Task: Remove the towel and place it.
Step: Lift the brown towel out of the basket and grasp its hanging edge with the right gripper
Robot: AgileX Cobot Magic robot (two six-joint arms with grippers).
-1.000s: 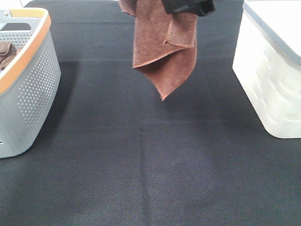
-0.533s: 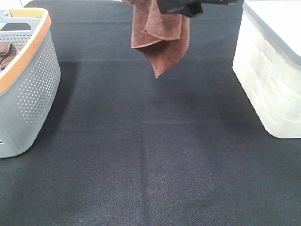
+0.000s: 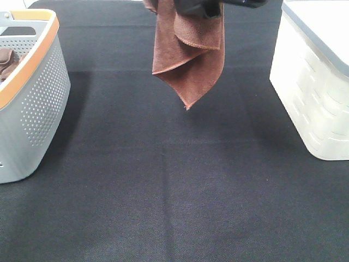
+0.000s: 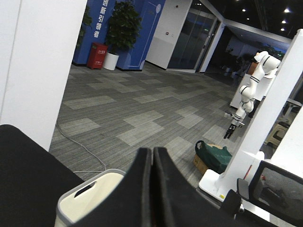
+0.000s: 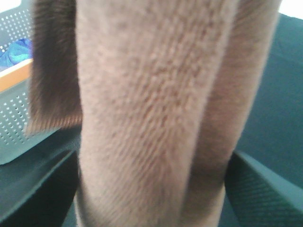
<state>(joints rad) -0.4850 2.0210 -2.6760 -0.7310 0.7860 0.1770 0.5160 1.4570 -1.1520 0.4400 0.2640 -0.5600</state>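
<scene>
The towel, reddish-brown and fuzzy, hangs folded in the air over the far middle of the black table, its lowest corner well above the cloth. My right gripper is at the top edge of the exterior view, open around the hanging towel. In the right wrist view the towel fills the space between the two widely spread fingers of the right gripper. My left gripper is shut on the towel's upper part and faces away from the table toward the room.
A grey perforated basket with an orange rim stands at the left edge, with another brown cloth inside. A white lidded bin stands at the right. The black tablecloth covers the table.
The towel rose, then hangs lower again, its lowest corner swinging slightly right. The left gripper stays shut.
</scene>
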